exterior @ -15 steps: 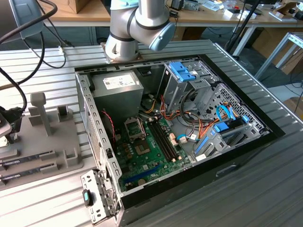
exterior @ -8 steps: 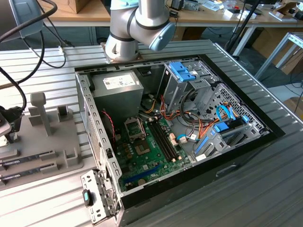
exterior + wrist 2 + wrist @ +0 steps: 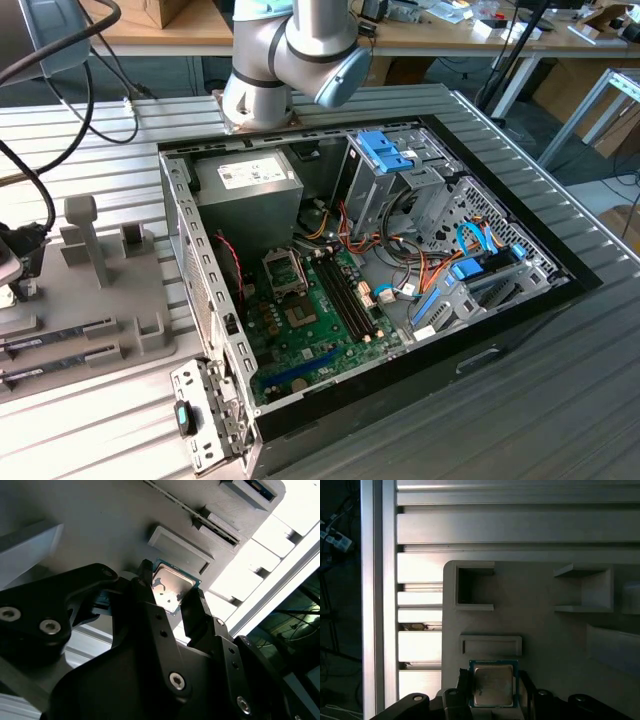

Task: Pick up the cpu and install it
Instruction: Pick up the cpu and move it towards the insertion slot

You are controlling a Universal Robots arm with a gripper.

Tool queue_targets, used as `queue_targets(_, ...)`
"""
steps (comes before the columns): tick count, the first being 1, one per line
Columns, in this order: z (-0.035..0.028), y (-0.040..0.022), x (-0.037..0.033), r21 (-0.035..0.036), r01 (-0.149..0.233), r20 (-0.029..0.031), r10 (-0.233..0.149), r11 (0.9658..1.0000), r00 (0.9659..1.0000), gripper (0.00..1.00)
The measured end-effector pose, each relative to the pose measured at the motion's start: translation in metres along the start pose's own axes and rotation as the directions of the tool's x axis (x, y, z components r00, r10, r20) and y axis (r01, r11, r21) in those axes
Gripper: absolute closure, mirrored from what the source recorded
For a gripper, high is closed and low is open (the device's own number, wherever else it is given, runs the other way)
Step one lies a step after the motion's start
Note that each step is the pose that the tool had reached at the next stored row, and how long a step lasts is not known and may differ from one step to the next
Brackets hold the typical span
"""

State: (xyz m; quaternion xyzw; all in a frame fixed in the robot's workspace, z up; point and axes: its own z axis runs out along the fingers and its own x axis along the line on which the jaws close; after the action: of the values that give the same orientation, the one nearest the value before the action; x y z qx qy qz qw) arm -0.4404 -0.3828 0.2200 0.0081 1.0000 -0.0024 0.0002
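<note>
showing silver top and green rim, cpu sits at the gripper.

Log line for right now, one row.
step: cpu pickup | gripper: straddling cpu | cpu: on grey holder tray | computer case: open, cpu not installed

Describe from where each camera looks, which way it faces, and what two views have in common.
Exterior view: off the arm and raised, looking down at the open computer case on the slatted table; the arm shows.
First wrist view: on the wrist, looking down past the hand at the cpu on a grey fixture tray.
Second wrist view: on the wrist, looking slantwise along the black hand at the same tray.
Shared: both wrist views show the hand at the cpu.
</note>
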Motion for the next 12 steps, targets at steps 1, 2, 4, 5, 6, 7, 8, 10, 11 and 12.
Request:
queue_targets(1, -0.0004, 0.0, 0.0, 0.0, 0.0, 0.0, 0.0, 1.0, 1.0, 0.53)
queue_targets(2, -0.0009, 0.0, 0.0, 0.0001, 0.0, -0.0002, 0.0, 1.0, 1.0, 0.53)
queue_targets(4, -0.0017, 0.0, 0.0, 0.0001, 0.0, -0.0002, 0.0, 1.0, 1.0, 0.53)
queue_targets(5, -0.0021, 0.0, 0.0, 0.0001, 0.0, -0.0002, 0.0, 1.0, 1.0, 0.53)
queue_targets(6, -0.0031, 0.0, 0.0, 0.0001, 0.0, -0.0001, 0.0, 1.0, 1.0, 0.53)
queue_targets(7, -0.0036, 0.0, 0.0, 0.0001, 0.0, -0.0001, 0.0, 1.0, 1.0, 0.53)
queue_targets(8, -0.004, 0.0, 0.0, 0.0, 0.0, -0.0001, 0.0, 1.0, 1.0, 0.53)
queue_targets(10, -0.0048, 0.0, 0.0, 0.0, 0.0, -0.0001, 0.0, 1.0, 1.0, 0.53)
queue_targets(11, -0.0055, 0.0, 0.0, 0.0001, 0.0, -0.0002, 0.0, 1.0, 1.0, 0.53)
queue_targets(12, -0.0061, 0.0, 0.0, 0.0001, 0.0, -0.0002, 0.0, 1.0, 1.0, 0.53)
